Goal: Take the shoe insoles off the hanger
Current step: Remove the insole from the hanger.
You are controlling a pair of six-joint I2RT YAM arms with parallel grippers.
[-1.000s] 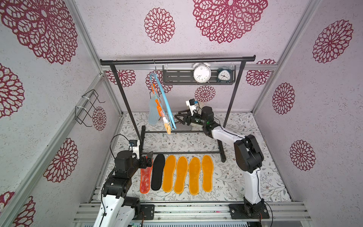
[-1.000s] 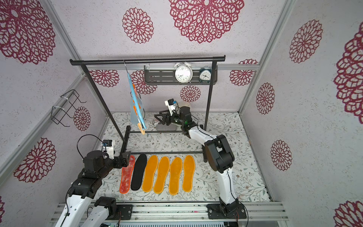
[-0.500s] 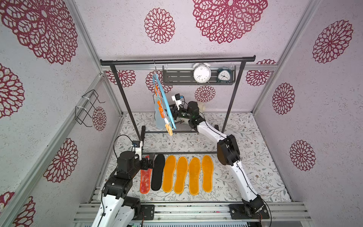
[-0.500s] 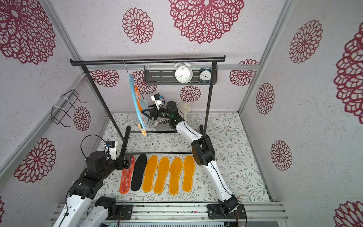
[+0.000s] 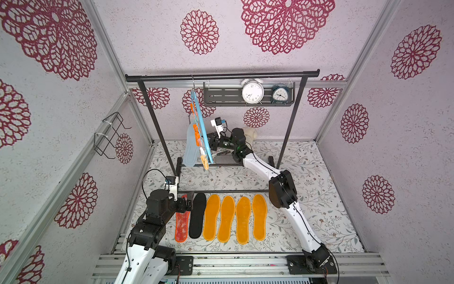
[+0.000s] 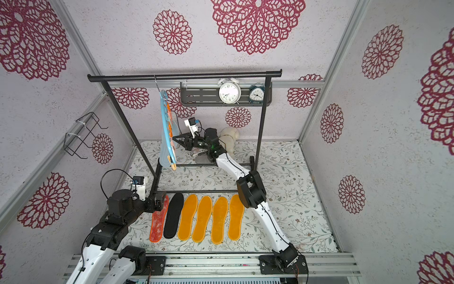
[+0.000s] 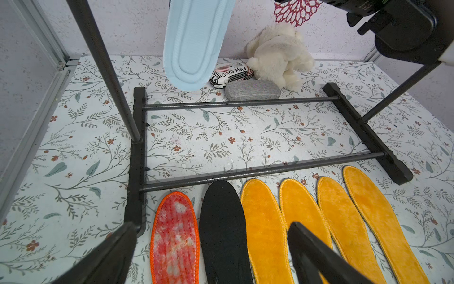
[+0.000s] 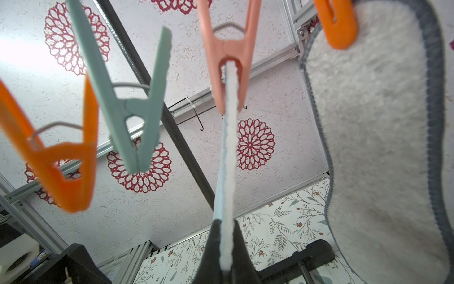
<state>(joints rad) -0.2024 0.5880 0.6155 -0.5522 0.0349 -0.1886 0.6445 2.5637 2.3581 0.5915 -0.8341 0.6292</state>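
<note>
The right claw (image 8: 226,236) is pinched together on a pale-blue insole (image 8: 227,159), which the right wrist view shows edge-on. Higher up, a pink peg (image 8: 229,56) bites the same insole. Just beside it a fleecy white insole with grey edging (image 8: 375,147) hangs from an orange peg (image 8: 335,22). A green peg (image 8: 132,103) and a second orange peg (image 8: 61,167) dangle alongside. They all belong to the light-blue hanger (image 5: 200,127), which is hooked over the top bar of the black garment rack (image 5: 221,74).

Down by the near edge, the left claw (image 7: 211,226) stands spread wide. It hovers well above the ends of the mottled red insole (image 7: 175,241) and the black insole (image 7: 223,228). Those two lie flat on the flowered desk (image 7: 196,137), in a row with four orange-yellow insoles (image 7: 264,228), just in front of the rack's base bar.
</note>
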